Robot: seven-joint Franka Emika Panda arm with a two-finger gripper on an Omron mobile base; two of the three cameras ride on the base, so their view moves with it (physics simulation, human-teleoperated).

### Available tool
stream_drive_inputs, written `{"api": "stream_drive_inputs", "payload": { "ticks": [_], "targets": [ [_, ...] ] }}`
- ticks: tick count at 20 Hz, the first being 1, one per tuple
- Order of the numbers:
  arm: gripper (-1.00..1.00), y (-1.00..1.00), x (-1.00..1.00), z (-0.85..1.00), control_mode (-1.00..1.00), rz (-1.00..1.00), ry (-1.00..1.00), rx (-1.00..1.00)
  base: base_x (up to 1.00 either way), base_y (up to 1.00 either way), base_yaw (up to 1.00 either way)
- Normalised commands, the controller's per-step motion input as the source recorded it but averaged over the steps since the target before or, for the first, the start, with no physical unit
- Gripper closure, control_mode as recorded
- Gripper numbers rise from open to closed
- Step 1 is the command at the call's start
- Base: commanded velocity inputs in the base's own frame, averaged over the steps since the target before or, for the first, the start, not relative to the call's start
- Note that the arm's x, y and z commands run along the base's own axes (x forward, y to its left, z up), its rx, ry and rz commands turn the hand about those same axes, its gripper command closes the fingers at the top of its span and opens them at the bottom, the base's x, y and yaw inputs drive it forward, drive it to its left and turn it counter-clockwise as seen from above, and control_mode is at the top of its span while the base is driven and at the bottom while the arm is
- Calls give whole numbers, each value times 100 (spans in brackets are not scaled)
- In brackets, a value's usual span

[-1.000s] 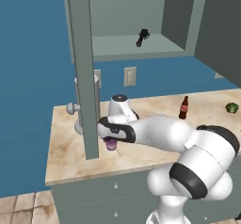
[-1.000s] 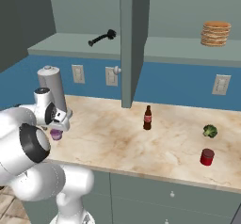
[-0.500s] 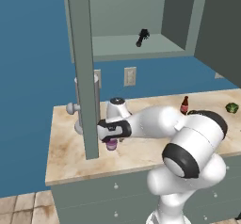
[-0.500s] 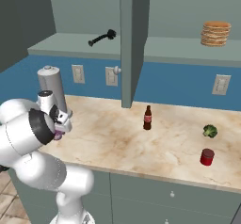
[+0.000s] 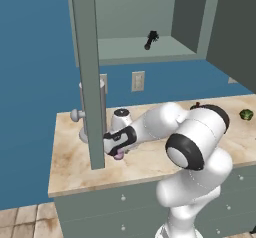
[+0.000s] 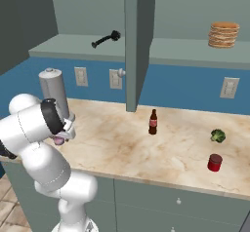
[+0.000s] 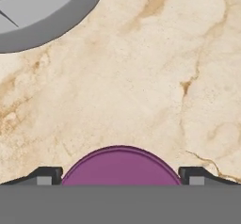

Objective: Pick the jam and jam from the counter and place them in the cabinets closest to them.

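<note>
Marbled beige stone makes up the long surface [image 6: 146, 148], smooth and veined in tan, with grey-green drawer fronts below and flat-doored cupboards [image 6: 139, 41] above whose doors stand open on a pale shelf. At the left end, the end effector [image 5: 119, 151] is low over the surface, its two dark fingertips [image 7: 44, 176] set on either side of the purple jar [image 7: 120, 166], which sits between them as a smooth round lid; they look pinched onto it, and whether the jar is lifted off the stone I cannot tell. Just beside it stands a tall grey cylinder [image 6: 52, 92]. The dark red jar [image 6: 214, 162] rests well apart at the far right, near a green leafy ball [image 6: 218, 136], with a slim brown bottle [image 6: 153, 123] between. Judging by this, the task is early: neither jar is shelved yet.
</note>
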Motion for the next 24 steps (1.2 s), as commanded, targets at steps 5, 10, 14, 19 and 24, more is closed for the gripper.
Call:
{"api": "stream_drive_inputs", "payload": {
  "ticks": [5, 10, 14, 19, 24],
  "targets": [
    [100, 1, 0, -1, -100, 0, 0, -1, 0, 0, 0],
    [100, 0, 0, 14, -100, -2, 0, 1, 0, 0, 0],
    [100, -3, -4, 40, -100, -1, 0, 4, 0, 0, 0],
    [100, -11, -16, 50, -100, 0, -3, 2, 0, 0, 0],
    [100, -17, -17, 54, -100, 0, -5, 1, 0, 0, 0]
  ]
}}
